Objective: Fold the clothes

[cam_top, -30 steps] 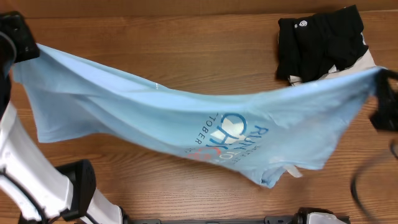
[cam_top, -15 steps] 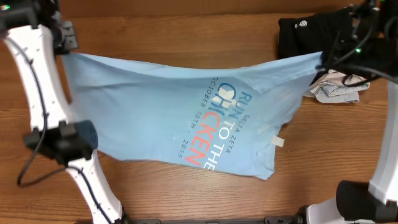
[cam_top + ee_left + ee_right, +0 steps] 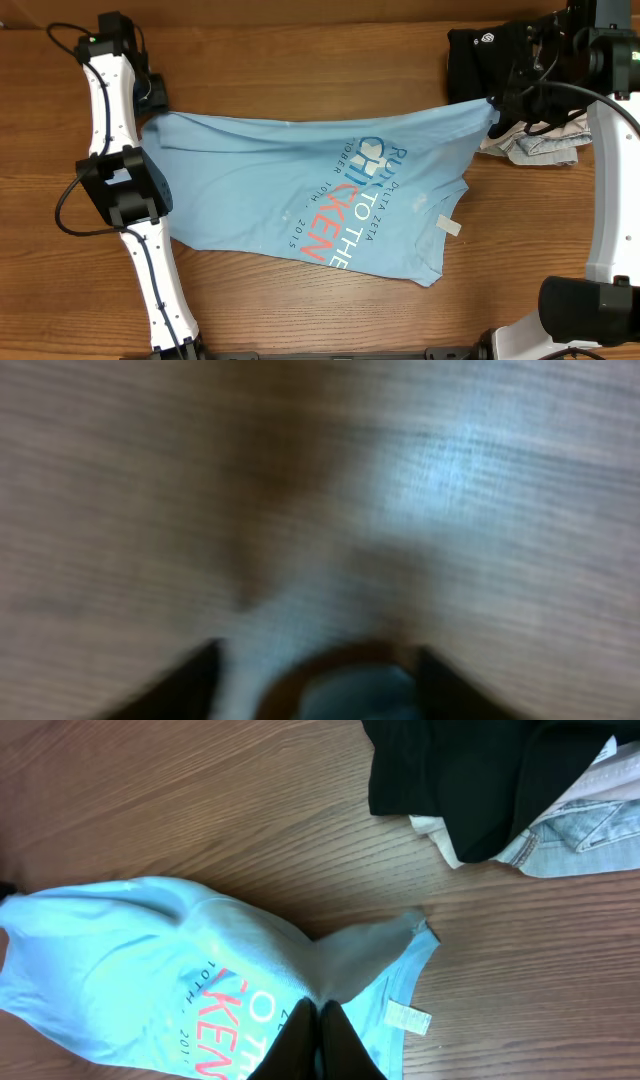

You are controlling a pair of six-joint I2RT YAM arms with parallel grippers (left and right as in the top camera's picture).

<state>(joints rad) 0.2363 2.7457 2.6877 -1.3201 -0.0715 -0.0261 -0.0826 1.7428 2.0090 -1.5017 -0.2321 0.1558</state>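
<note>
Two pincers are working what I judge to be the spreading-out step: the light blue T-shirt [image 3: 280,190] is lying mostly flat on the tabletop [image 3: 300,60], print up, stretching from one pincer to the other. My right pincer [image 3: 320,1038] is pinching shut on a bunched bit of the shirt's edge, drawing the cloth into a ridge; the black garment [image 3: 500,55] is sitting just beyond it. My left pincer [image 3: 152,92] is hovering by the opposite corner, jaws standing wide apart, gripping nothing. Its own view is blurring too much to tell whether cloth is brushing a finger. Next I am expecting to lay the right side down, let go, then take fresh holds along one edge for the first fold.
</note>
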